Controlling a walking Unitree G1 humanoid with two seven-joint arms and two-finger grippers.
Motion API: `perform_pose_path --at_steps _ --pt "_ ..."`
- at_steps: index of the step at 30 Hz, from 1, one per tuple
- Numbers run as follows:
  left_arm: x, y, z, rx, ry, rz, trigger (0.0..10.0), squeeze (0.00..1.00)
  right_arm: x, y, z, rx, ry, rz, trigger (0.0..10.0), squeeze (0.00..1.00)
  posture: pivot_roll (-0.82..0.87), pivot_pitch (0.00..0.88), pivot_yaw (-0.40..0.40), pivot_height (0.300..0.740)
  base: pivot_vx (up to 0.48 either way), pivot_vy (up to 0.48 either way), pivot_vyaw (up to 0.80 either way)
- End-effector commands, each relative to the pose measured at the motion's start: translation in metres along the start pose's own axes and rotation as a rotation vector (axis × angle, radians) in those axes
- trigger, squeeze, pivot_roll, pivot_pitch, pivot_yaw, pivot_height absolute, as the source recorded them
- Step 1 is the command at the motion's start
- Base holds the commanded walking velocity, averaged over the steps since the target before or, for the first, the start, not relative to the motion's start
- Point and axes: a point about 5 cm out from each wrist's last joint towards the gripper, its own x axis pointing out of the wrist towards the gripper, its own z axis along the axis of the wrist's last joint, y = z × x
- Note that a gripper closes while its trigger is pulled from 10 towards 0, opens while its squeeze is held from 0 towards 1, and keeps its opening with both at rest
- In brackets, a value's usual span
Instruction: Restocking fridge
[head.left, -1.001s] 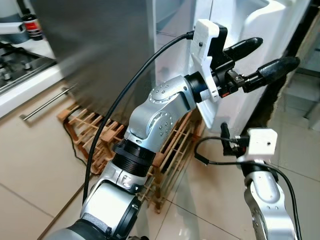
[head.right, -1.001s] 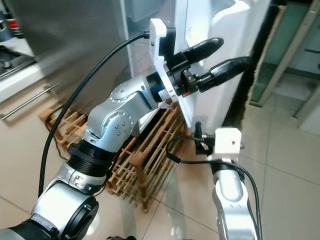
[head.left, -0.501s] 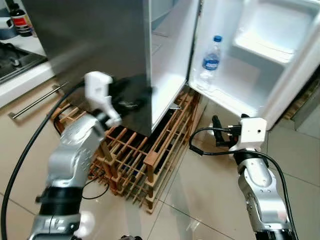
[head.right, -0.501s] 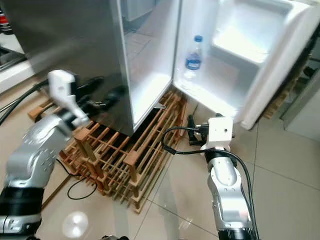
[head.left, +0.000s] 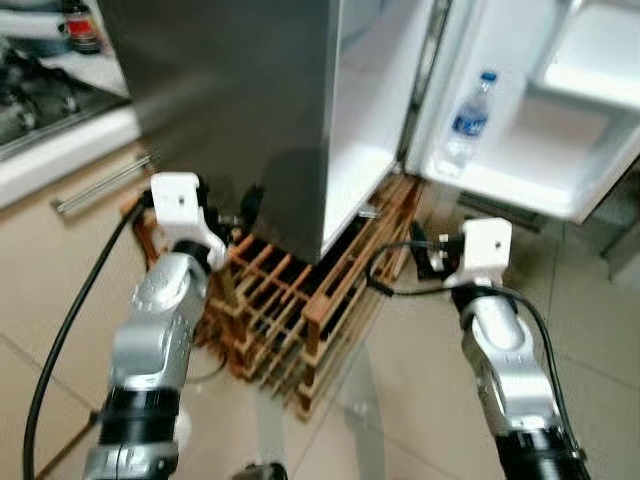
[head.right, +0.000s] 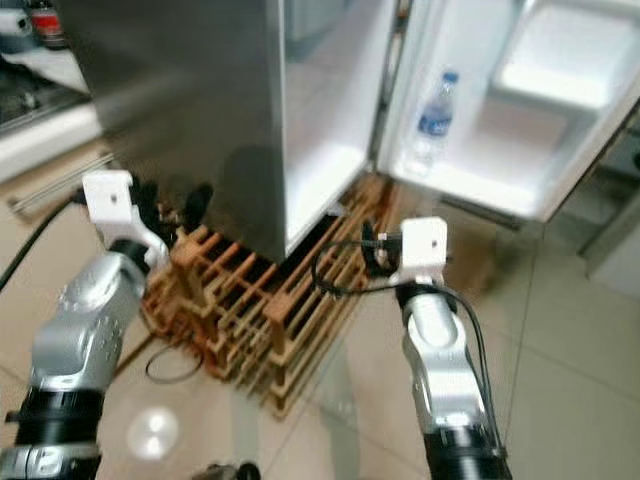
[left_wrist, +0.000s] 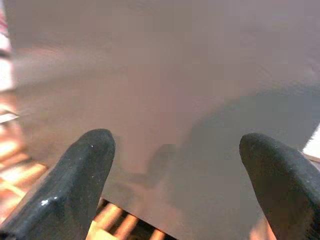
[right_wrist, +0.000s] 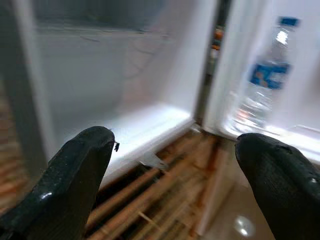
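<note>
Fridge (head.left: 240, 110): grey steel body stands at 12 o'clock from the robot, its door (head.left: 560, 130) swung wide open toward 1 o'clock, white inside
Water bottle (head.left: 468, 118): clear, blue cap and blue label, upright on the lowest shelf of the open door; in the right wrist view it stands beyond the fingers (right_wrist: 265, 95)
Wooden rack (head.left: 300, 310): slatted timber frame on the floor under the fridge, reaching out toward 6 o'clock
Left gripper (left_wrist: 175, 185): low at 10 o'clock, facing the steel side of the fridge just above the rack; fingers (left_wrist: 75, 180) set wide apart with nothing between them, apart from the steel
Right gripper (right_wrist: 175, 180): low at 1 o'clock, aimed at the foot of the open fridge compartment; fingers (right_wrist: 70, 185) spread wide, holding nothing, the bottle well beyond them
Left arm (head.left: 155, 340): silver, bent up from 7 o'clock, white wrist camera block at its end, black cable trailing beside it
Right arm (head.left: 505, 360): silver, rising from 5 o'clock, white camera block near the door's lower edge
Floor (head.left: 400, 420): glossy beige tiles
Counter (head.left: 60, 150): white, at 10 o'clock, with a hob and a dark bottle (head.left: 80, 25) at its back, blurred
</note>
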Motion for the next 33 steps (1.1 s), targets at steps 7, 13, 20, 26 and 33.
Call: perform_pose_path --at_steps 7,13,20,26,33 --pt "-0.013 -0.025 -0.01 0.016 -0.005 -0.108 10.0 0.0 -0.004 -0.006 -0.004 0.033 0.0 -0.016 10.0 0.0 -0.13 0.0 0.042 0.74 -0.034 0.06 0.5" --pt "-0.025 -0.029 -0.018 0.064 0.004 -0.132 10.0 0.0 -0.004 0.001 -0.006 0.078 0.001 0.0 10.0 0.01 -0.11 0.0 0.044 0.74 -0.162 0.417 0.46" --pt "-0.017 -0.029 -0.013 0.113 -0.02 -0.075 10.0 0.0 -0.001 0.011 -0.004 0.09 -0.013 0.044 10.0 0.03 -0.1 0.0 0.043 0.74 0.0 0.04 0.46" --pt "-0.014 -0.018 -0.015 0.15 0.005 0.005 10.0 0.0 0.007 0.017 -0.006 0.094 0.012 0.039 10.0 0.01 -0.07 0.0 0.039 0.74 0.0 0.0 0.31" --pt "-0.014 -0.017 -0.021 0.189 0.015 0.026 10.0 0.0 0.009 0.026 -0.004 0.086 -0.014 0.089 10.0 0.02 -0.07 0.0 0.035 0.74 0.0 0.0 0.38"
